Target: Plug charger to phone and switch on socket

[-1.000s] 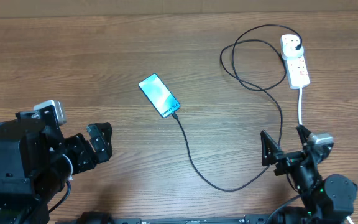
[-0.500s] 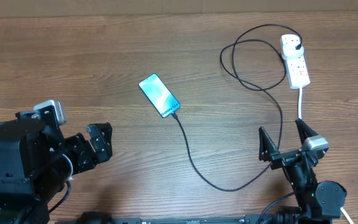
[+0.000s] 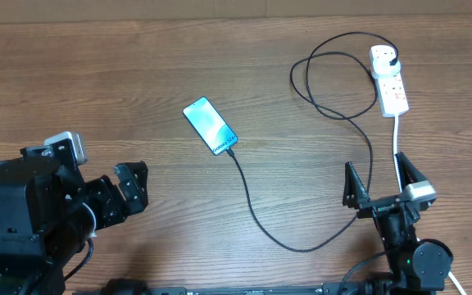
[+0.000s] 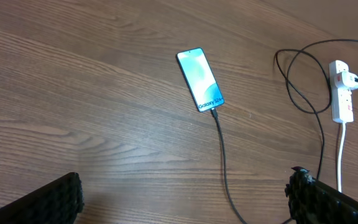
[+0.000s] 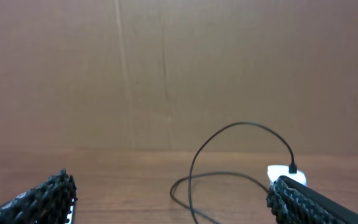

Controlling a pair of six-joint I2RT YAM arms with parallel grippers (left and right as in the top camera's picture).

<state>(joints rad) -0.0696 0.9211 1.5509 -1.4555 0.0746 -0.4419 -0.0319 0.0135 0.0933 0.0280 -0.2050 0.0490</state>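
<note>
Phone (image 3: pixel 211 125) lies flat on the wood table (image 3: pixel 97 82), near the middle, with its blue screen up and turned at a slant. The black charger (image 3: pixel 256 215) touches the short edge of the phone that is closer to me. The tip looks pushed in, but it is too small for me to be sure. From there the charger runs down toward me, bends to the right, goes up in a big loop, and ends in a black plug (image 3: pixel 394 60) that sits in the far end of the white socket (image 3: pixel 389 82). The socket lies at the far right of the table, and its thick white cord (image 3: pixel 397 135) comes straight down toward my right side. I cannot tell if the red switch is on. My left gripper (image 3: pixel 138 188) is spread wide with nothing in it, low on the left, well apart from the phone. My right gripper (image 3: pixel 376 174) is spread wide too, and it holds nothing. From above, the charger passes between its two fingers, and the white cord runs just beside one of them. My right wrist camera looks flat across the table at the loop and a plain brown wall (image 5: pixel 166 74).
</note>
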